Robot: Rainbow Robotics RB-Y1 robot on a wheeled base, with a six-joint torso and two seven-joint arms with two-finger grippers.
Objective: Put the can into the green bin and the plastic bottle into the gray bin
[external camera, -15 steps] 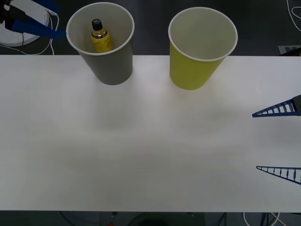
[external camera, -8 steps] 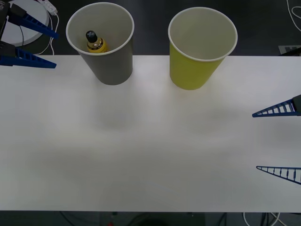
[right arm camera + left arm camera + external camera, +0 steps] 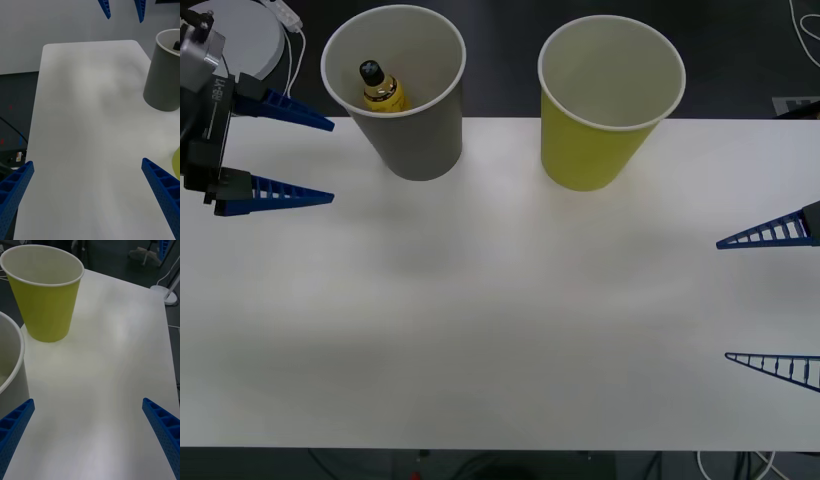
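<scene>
The gray bin (image 3: 395, 110) stands upright at the table's back left, and the plastic bottle (image 3: 380, 88) leans inside it, black cap up. To its right stands the green bin (image 3: 605, 115), upright, with its pale inside showing. The can is out of view. My left gripper (image 3: 330, 160) hovers open just left of the gray bin, holding nothing. My right gripper (image 3: 724, 300) waits open at the table's right edge. In the right wrist view the gray bin (image 3: 163, 78) shows the bottle's cap (image 3: 177, 45). The left wrist view shows the green bin (image 3: 45, 303) and the gray bin's rim (image 3: 17, 363).
The white table (image 3: 500, 330) stretches wide in front of both bins. A white round base (image 3: 250, 30) with cables lies off the table's back left corner. Dark floor surrounds the table edges.
My left gripper has moved from beyond the back left corner forward and rightward, now beside the gray bin. The bottle has sunk lower in the gray bin. The right arm stays still.
</scene>
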